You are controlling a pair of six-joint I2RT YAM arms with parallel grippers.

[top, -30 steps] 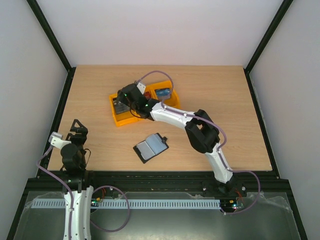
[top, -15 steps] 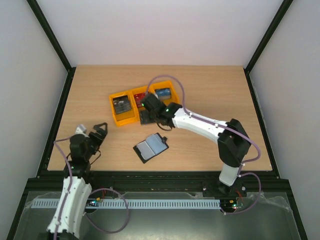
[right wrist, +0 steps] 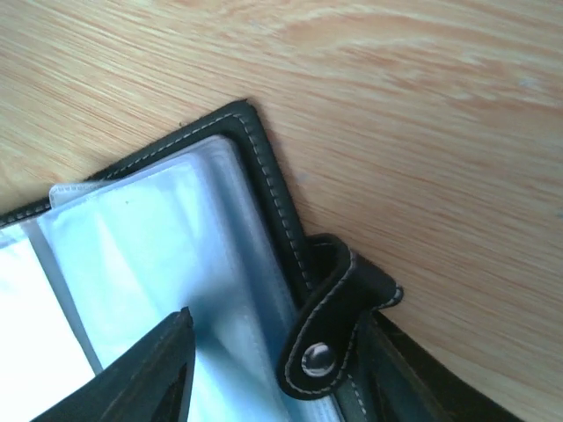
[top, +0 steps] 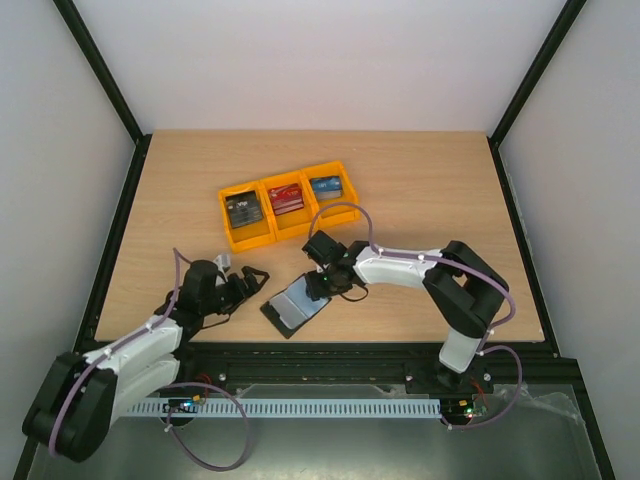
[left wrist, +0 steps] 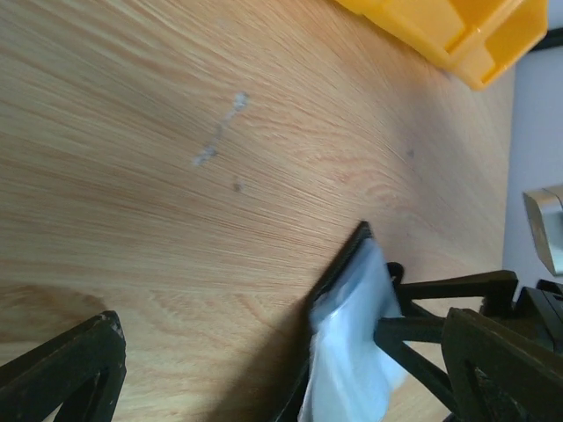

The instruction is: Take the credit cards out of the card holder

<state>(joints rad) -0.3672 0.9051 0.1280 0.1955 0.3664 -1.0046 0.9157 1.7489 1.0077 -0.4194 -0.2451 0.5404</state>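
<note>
The card holder point(top: 296, 305) lies open by the table's near edge, its long axis running near-left to far-right, with the right gripper point(top: 319, 286), fingers apart, over its far-right end, the left gripper point(top: 256, 284), also spread, just left of it, and the credit cards point(top: 286, 198) in the far yellow bins point(top: 250, 240).

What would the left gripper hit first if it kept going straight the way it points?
Probably the card holder, lying just ahead of the left gripper; the right gripper is at its far side. Height is hard to judge.

Three joined yellow bins point(top: 249, 241) sit on the wooden table point(top: 420, 180).
</note>
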